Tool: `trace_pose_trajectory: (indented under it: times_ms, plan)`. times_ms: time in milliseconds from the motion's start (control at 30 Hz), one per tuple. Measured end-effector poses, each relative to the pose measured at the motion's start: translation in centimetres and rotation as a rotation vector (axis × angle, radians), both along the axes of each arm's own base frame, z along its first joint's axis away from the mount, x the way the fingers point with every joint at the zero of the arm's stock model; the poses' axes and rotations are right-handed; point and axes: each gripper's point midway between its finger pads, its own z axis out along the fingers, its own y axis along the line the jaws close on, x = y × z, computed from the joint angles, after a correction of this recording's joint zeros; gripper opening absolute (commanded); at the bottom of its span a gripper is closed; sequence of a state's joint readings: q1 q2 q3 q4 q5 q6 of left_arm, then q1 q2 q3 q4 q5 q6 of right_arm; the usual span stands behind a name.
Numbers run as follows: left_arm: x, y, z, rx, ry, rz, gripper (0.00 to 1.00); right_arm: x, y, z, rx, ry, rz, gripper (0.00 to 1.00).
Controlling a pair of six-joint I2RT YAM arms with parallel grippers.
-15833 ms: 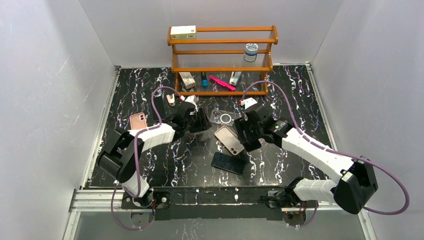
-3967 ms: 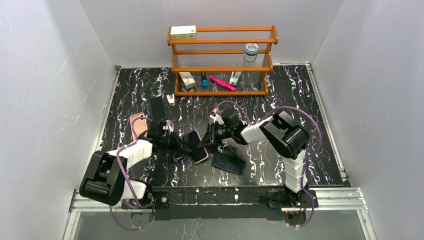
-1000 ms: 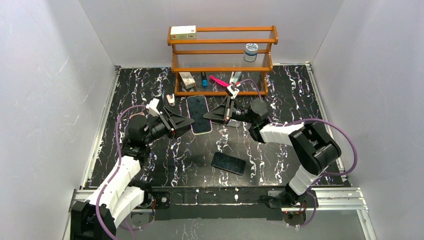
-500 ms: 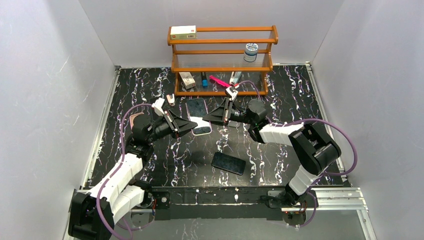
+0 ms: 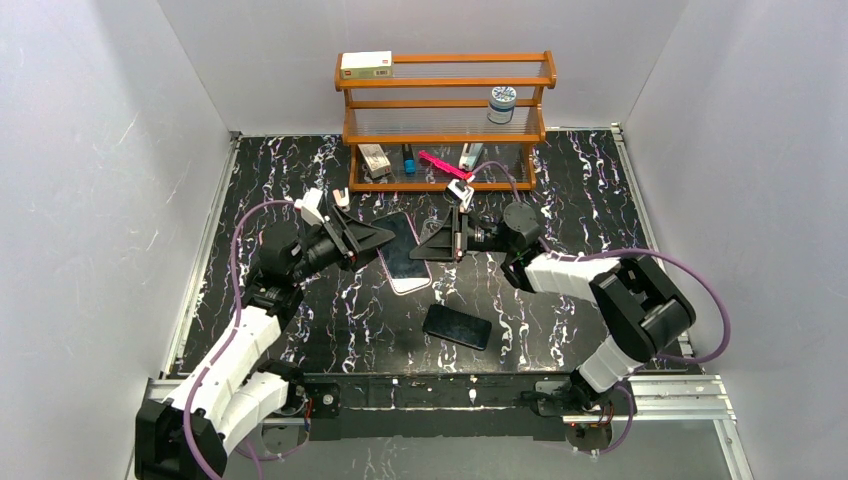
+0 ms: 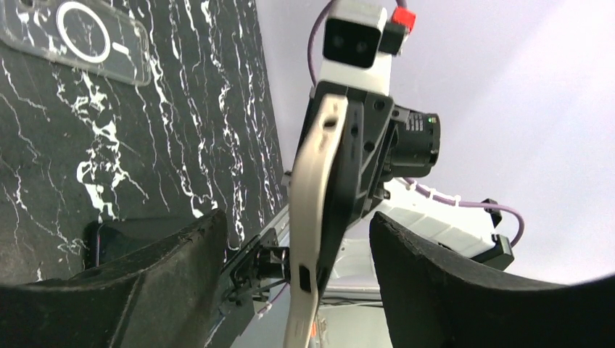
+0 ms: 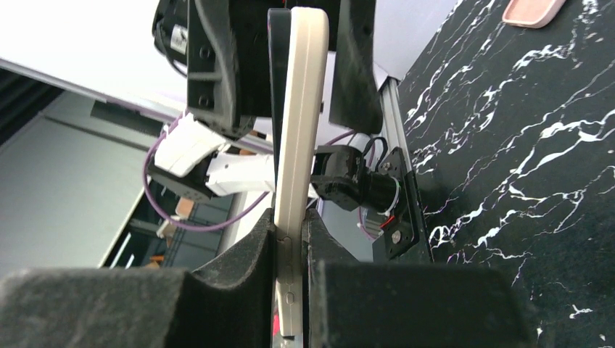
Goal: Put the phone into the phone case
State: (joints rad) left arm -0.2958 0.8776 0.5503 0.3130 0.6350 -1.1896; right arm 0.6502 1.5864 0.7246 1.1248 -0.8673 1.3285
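The phone, dark-screened with a pale beige edge, hangs tilted above the middle of the table between both arms. My right gripper is shut on its right end. In the right wrist view the phone stands edge-on, pinched between the fingers of my right gripper. My left gripper is open. In the left wrist view its fingers stand apart on either side of the phone's edge, and I see no contact. A clear phone case with a white ring lies flat on the table.
A second, dark phone lies near the front of the black marble table. A pink case lies on the table. A wooden shelf with small items stands at the back.
My left gripper's jaws have opened off the phone. The phone has tipped and dropped slightly toward the front, still held by my right gripper.
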Motion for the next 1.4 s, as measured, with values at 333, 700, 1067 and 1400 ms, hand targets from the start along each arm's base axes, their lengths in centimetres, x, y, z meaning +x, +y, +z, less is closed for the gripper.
trace_pose_trajectory:
  times_ms: [333, 700, 1067, 1400]
  plan:
    - [0.6, -0.2, 2.6, -0.069, -0.064, 0.008, 0.1, -1.4, -0.9, 1.6, 0.005, -0.09, 0.019, 0.07]
    - [-0.1, -0.6, 1.8, 0.003, -0.128, -0.058, 0.0, -1.9, -1.0, 0.0, -0.046, -0.072, 0.022, 0.49]
    - [-1.3, -1.2, 2.6, -0.002, -0.214, -0.161, 0.0, -1.7, -0.9, 2.0, -0.012, -0.16, 0.014, 0.68]
    - [-2.5, -1.6, 3.7, -0.033, -0.27, -0.233, 0.0, -0.8, -0.3, 4.9, 0.024, -0.239, 0.001, 0.79]
